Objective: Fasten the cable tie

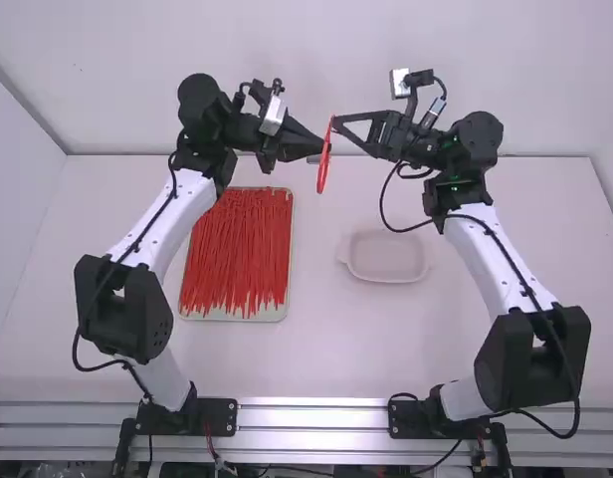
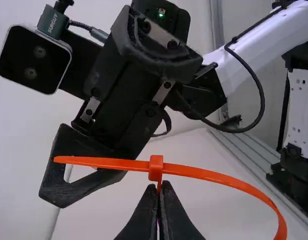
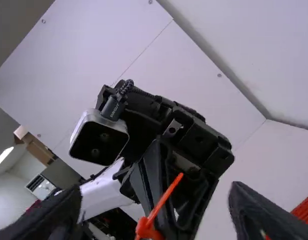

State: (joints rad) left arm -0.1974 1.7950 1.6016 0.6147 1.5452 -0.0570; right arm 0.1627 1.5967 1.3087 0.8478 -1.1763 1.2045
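A red cable tie [image 1: 324, 167] hangs in a loop high above the table, between both raised grippers. My left gripper [image 1: 315, 151] is shut on it, and in the left wrist view its fingers [image 2: 159, 189] pinch the strap just below the tie's head [image 2: 155, 168]. The strap's free tail [image 2: 94, 162] runs across the front of the right gripper's finger [image 2: 74, 175]. My right gripper [image 1: 335, 123] faces the left one at the top of the loop. Its fingers [image 3: 154, 200] stand wide apart and open, with the tie [image 3: 161, 202] between them and not clamped.
A tray [image 1: 237, 317] holding dozens of loose red cable ties [image 1: 239, 249] lies on the table under the left arm. A shallow white container [image 1: 384, 257] sits to its right, below the right arm. The near third of the table [image 1: 316, 349] is bare.
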